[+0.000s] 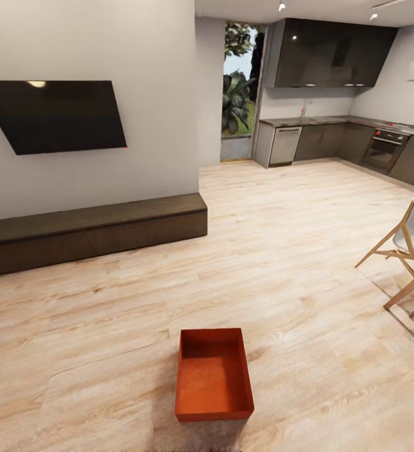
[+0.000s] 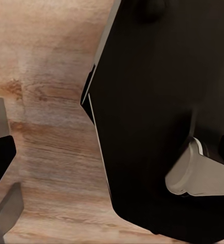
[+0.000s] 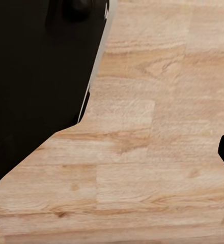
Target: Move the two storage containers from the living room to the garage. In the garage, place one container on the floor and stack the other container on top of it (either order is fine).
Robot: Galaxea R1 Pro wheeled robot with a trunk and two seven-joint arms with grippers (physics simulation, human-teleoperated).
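Head view: one storage container (image 1: 213, 375) sits near on the wood floor (image 1: 307, 251); it should be approached squarely. End effector states cannot be told.

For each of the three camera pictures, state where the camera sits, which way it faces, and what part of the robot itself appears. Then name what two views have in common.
Head view: on the robot's head, facing forward and down at a storage container on the wood floor; none of its body visible.
Left wrist view: near the left gripper, facing floor; dark robot body, grey finger parts at the edge.
Right wrist view: near the right gripper, facing floor; dark body.
Shared: both wrist views show plank floor and black body.
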